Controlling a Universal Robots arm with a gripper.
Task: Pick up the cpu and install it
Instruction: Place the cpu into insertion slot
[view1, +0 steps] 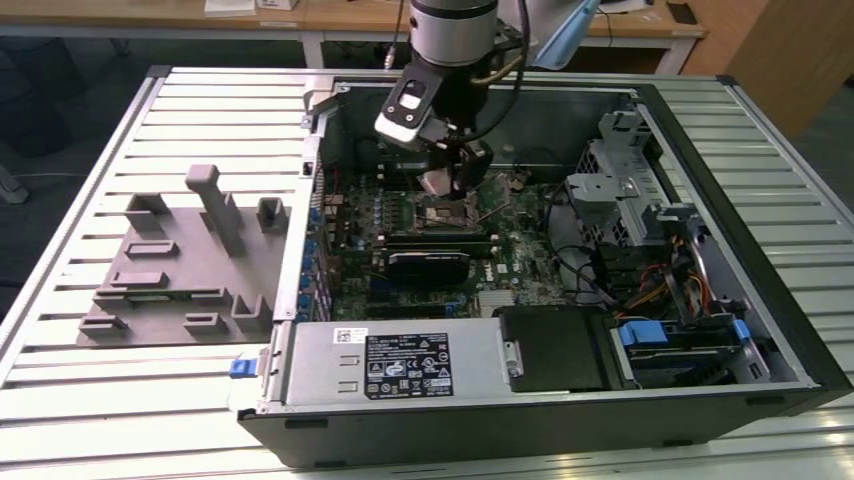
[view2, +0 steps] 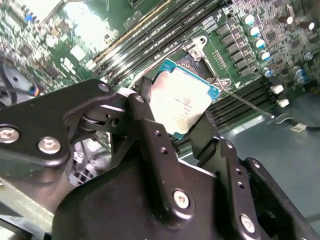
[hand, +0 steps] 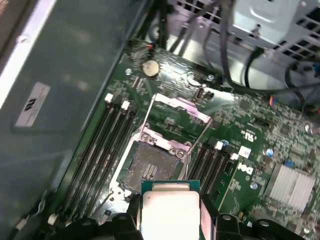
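The cpu, a flat square chip with a silver-grey top and a teal edge, sits between the black fingers of my gripper, which is shut on it. In the first wrist view the cpu hangs just off one edge of the bare black socket, whose metal load frame stands swung open. In the exterior view my gripper is down inside the open computer case, just above the socket in the middle of the green motherboard.
Memory slots flank the socket on both sides, and thin lever wires stand up beside it. Drive cages and cables crowd the exterior view's right of the case. A grey fixture tray lies on the slatted table at the left.
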